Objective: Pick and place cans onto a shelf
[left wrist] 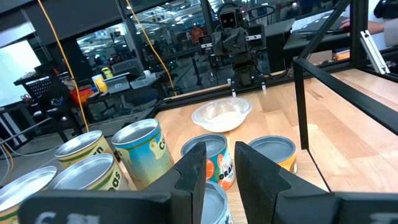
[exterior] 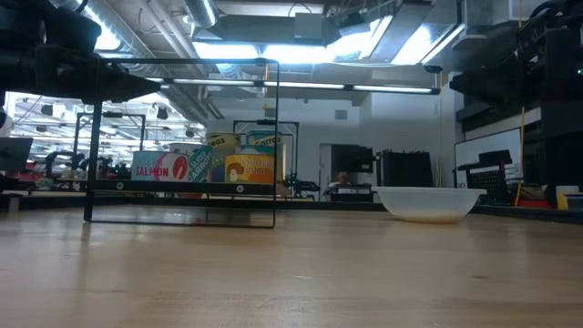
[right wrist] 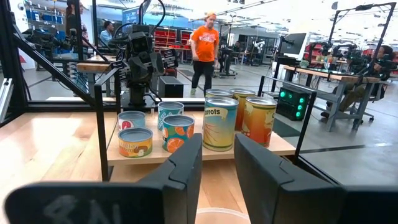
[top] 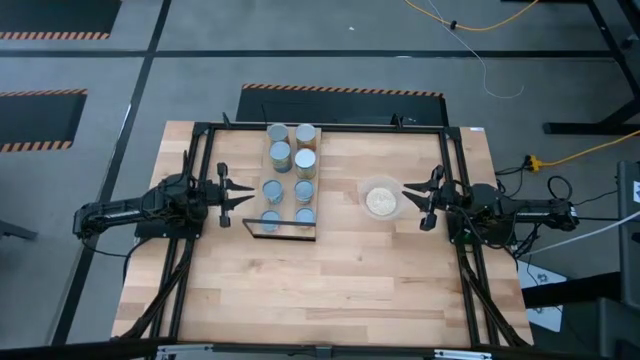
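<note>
All eight cans (top: 291, 175) look parked on the shelf (top: 312, 229) already, so placing seems done. Left gripper (top: 241, 194) and right gripper (top: 414, 195) hover either side, fingers apart, empty; next probably just retreat

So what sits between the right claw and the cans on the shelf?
In the high view, only the clear bowl lies between the right claw and the cans on the shelf; bare tabletop flanks it.
</note>
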You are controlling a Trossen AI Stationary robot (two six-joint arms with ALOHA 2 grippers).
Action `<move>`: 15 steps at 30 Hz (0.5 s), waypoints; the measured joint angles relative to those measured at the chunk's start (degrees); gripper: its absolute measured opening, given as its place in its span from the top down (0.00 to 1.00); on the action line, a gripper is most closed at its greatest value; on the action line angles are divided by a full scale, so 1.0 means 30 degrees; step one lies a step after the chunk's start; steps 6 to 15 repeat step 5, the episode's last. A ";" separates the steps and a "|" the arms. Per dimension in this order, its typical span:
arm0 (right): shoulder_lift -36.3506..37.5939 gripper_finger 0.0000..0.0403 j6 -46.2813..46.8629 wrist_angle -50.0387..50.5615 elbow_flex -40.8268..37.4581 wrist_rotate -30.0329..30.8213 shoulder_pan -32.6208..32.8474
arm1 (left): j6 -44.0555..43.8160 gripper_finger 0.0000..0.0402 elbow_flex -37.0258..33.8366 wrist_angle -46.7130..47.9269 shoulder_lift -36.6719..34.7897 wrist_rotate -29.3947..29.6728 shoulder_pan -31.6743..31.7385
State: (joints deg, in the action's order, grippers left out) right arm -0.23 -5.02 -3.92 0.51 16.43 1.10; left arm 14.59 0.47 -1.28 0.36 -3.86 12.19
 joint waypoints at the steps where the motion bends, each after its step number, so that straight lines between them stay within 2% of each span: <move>1: 0.0000 0.75 0.0000 0.0000 0.0000 0.0000 0.0000 | 0.0000 0.81 0.0000 0.0000 0.0000 0.0000 0.0000; 15: 0.0000 0.75 0.0000 0.0000 0.0000 0.0000 0.0000 | 0.0005 0.81 0.0000 0.0000 0.0000 0.0000 0.0000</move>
